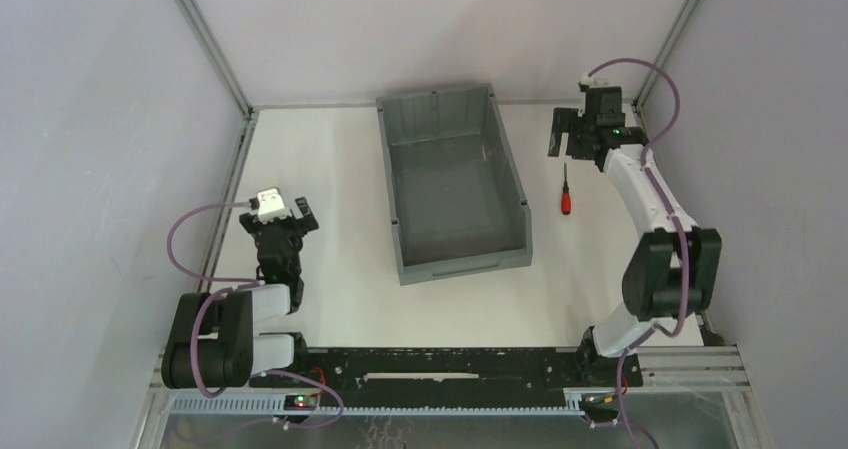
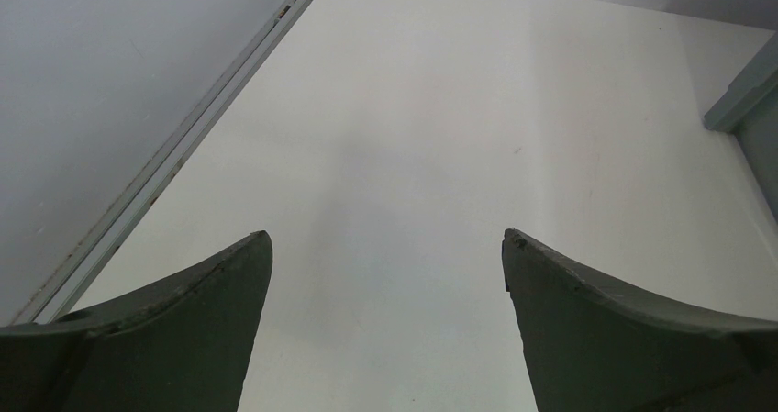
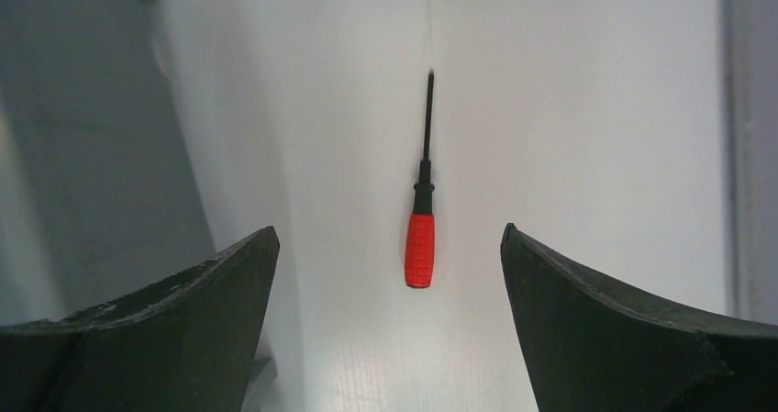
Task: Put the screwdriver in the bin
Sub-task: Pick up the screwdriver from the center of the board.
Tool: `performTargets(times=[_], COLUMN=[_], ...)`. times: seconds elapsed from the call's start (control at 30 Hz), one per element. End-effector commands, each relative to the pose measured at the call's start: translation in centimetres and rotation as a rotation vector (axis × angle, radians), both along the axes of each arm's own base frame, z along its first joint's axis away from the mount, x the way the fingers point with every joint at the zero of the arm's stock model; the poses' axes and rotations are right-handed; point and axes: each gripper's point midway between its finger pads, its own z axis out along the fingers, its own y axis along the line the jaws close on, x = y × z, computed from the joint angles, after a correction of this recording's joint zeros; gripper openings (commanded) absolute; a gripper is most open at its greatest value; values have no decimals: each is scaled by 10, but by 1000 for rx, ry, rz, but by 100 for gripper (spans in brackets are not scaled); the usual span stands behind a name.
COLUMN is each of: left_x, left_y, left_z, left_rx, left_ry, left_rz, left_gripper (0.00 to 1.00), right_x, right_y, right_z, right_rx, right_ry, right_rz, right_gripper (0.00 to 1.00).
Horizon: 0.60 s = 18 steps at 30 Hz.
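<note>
Screwdriver lies flat on the desk, outside the bin, just right of its right long wall and not touching it. It sits about halfway along that wall.

Long axis runs roughly parallel to that wall. The red handle is towards the bin's low front lip end and the black shaft tip points to the bin's far end. In the right wrist view the screwdriver runs nearly straight up the frame, handle at the bottom, tip at the top, with the bin's wall a grey blur on the left.

Right arm is stretched out along the bin's right side, elbow bent near the bin's front corner, forearm reaching up to the far end. Right claw hangs above the desk beside the bin's far right corner, pointed down. It's spread wide and holds nothing. In its own camera, right claw has the handle lying between the two fingers, clear of both (no contact visible).

Left arm is folded back, well left of the bin near its front end. Left claw is also spread wide with nothing in it. Its camera shows left claw over bare desk, with a corner of the bin at the right edge.
</note>
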Motion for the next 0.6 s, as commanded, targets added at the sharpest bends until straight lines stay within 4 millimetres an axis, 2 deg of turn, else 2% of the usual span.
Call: performTargets(times=[0.0, 0.17, 0.27, 0.37, 0.43, 0.57], left_x=[9, 9, 9, 9, 9, 9], left_y=[2, 2, 2, 2, 2, 2], left_z=[23, 23, 23, 23, 23, 24], left_rx=[19, 19, 19, 19, 19, 19], left_ry=[-64, -63, -63, -64, -64, -65], left_rz=[1, 1, 1, 0, 1, 1], left_gripper=[100, 100, 100, 100, 100, 100], right_x=[-3, -5, -6, -8, -9, -10], right_y=[-1, 3, 3, 3, -9, -16], right_z=[-56, -111, -135, -150, -156, -166], right_rx=[54, 89, 93, 89, 89, 65], right_ry=[140, 263, 319, 354, 366, 388], right_rz=[-29, -29, -32, -39, -69, -98], right_gripper=[100, 96, 94, 92, 89, 83])
